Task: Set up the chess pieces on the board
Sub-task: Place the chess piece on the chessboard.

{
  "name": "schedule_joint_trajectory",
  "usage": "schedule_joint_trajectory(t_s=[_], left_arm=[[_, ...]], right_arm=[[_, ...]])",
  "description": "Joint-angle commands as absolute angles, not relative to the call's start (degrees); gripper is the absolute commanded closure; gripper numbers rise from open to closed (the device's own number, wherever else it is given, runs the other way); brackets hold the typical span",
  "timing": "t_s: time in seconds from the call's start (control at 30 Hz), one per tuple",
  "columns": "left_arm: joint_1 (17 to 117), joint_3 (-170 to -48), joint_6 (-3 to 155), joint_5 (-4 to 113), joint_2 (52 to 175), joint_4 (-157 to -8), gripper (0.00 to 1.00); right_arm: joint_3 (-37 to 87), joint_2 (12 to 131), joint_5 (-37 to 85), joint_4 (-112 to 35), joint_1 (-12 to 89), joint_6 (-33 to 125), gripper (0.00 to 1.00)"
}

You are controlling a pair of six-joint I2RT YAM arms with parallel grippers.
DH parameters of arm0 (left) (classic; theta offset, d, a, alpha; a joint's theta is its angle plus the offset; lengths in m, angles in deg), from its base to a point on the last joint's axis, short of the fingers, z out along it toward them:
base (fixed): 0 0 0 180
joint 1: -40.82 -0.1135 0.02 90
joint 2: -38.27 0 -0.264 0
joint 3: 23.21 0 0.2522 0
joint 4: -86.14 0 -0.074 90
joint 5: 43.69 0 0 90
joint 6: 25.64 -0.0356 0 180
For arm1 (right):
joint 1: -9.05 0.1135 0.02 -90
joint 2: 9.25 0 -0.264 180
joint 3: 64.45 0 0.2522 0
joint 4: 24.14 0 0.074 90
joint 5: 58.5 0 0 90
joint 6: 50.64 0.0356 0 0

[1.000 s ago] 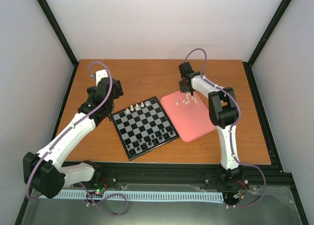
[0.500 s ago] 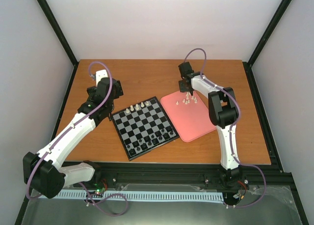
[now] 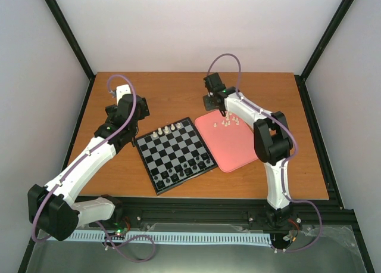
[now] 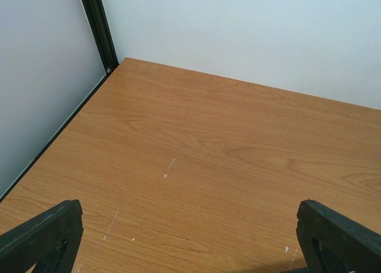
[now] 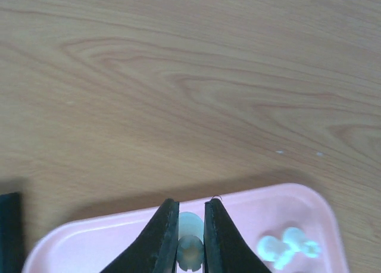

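Observation:
The black-framed board (image 3: 174,154) lies between the arms, with several white chess pieces (image 3: 167,129) on its far row and dark figures along its near rows. More white chess pieces (image 3: 229,122) (image 5: 286,247) stand on the pink tray (image 3: 233,143). My right gripper (image 3: 222,112) (image 5: 191,234) hangs over the tray's far left corner, shut on one white chess piece (image 5: 190,242), a pawn by its round top. My left gripper (image 4: 190,240) is open over bare table left of the board, its fingers (image 4: 41,234) at the frame's lower corners.
The wooden table (image 3: 172,94) runs to the white back wall, with black frame posts (image 4: 98,25) at the corners. The pink tray (image 5: 89,240) touches the board's right side.
My right gripper has shut on a white piece and swung left, from the piece cluster to the tray's far left corner. The left arm has not moved.

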State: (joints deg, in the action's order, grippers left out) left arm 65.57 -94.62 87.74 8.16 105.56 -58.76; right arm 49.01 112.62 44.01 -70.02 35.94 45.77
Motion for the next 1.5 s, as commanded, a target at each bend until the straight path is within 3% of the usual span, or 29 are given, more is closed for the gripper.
schedule_joint_trajectory(t_s=[0.0,0.43,1.47], left_arm=[[65.2,-96.9,88.3,7.5,105.2,-59.3,0.00],[65.2,-96.7,88.4,7.5,105.0,-59.3,0.00],[65.2,-96.6,88.6,8.3,105.0,-59.6,0.00]], right_arm=[[49.5,112.0,40.7,-68.5,38.6,44.9,0.92],[53.2,117.6,33.0,-67.9,45.3,44.1,0.92],[56.0,121.6,37.4,-72.2,50.5,43.3,0.91]])
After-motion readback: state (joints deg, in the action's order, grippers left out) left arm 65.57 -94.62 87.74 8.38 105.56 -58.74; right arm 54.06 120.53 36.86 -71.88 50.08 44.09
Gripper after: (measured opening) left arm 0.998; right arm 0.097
